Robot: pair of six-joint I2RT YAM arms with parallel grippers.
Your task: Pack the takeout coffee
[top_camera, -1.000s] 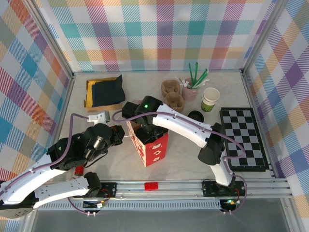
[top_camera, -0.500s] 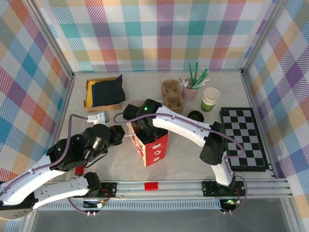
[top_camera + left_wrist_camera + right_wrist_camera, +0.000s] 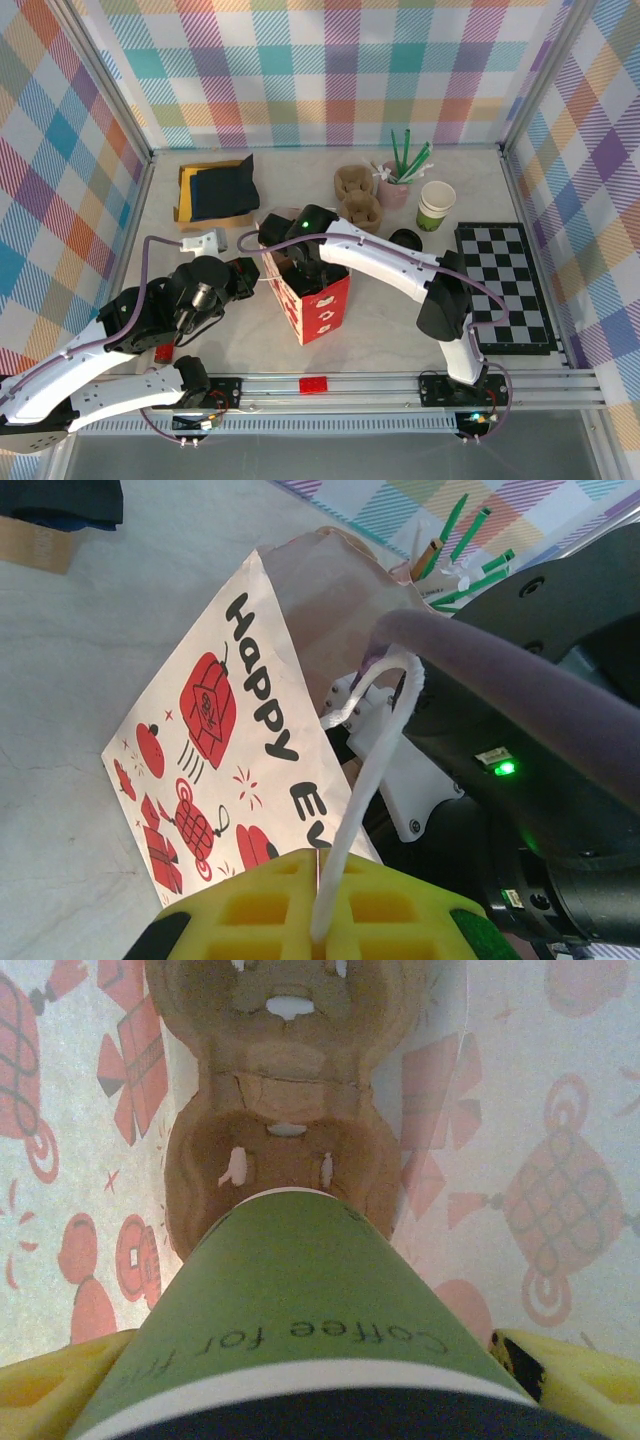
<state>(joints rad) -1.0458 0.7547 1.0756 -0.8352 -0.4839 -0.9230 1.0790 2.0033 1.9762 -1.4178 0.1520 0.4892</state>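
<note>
From above, the red bag (image 3: 320, 300) stands mid-desk (image 3: 400, 340), toward the near edge. The right arm (image 3: 380, 262) reaches into its open top and the left arm (image 3: 150, 315) sits at its left side.

Left wrist: the left gripper (image 3: 318, 915) is pressed together on the bag's white handle (image 3: 375, 750).

Right wrist: the right gripper (image 3: 310, 1385) pinches the green coffee cup (image 3: 300, 1300) inside the bag, above a cardboard carrier (image 3: 280, 1150) on its floor.

The lowering step seems in hand; next the cup wants seating squarely in a carrier well, then release
</note>
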